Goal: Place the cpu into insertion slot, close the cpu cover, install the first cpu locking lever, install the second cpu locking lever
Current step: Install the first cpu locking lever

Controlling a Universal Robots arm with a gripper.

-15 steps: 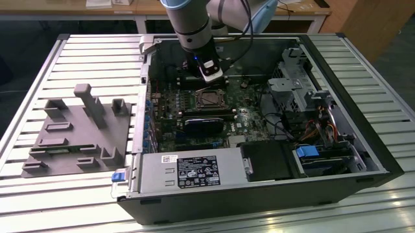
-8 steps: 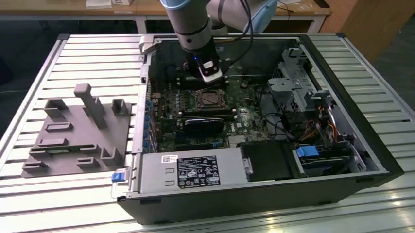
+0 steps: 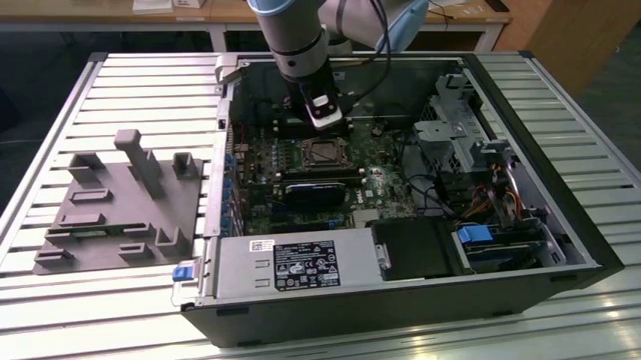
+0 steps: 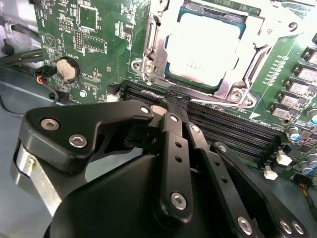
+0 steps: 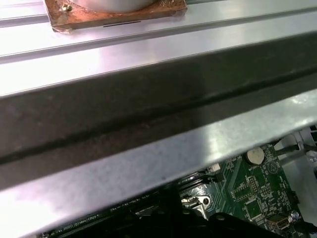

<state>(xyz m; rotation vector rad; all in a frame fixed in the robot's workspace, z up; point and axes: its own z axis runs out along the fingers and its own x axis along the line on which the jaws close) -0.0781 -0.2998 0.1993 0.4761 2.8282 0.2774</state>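
Note:
In the second wrist view the cpu (image 4: pixel 203 44) lies flat in the socket, its pale metal top showing through the window of the cpu cover (image 4: pixel 156 49), which lies down over it. My gripper (image 4: pixel 174 101) has its black fingers shut together with nothing seen between them. The tips sit just off the socket's near edge, beside a thin metal lever (image 4: pixel 220 101) running along that edge. In the exterior view the gripper (image 3: pixel 326 124) hangs inside the open computer case, just behind the insertion slot (image 3: pixel 323 154).
Long black memory slots (image 4: pixel 233 131) run right beside the fingertips. A coin cell (image 4: pixel 66 69) sits on the green board. The case wall (image 5: pixel 148 99) rises close to the arm. A grey parts fixture (image 3: pixel 120 202) stands on the slatted table at the exterior view's left.

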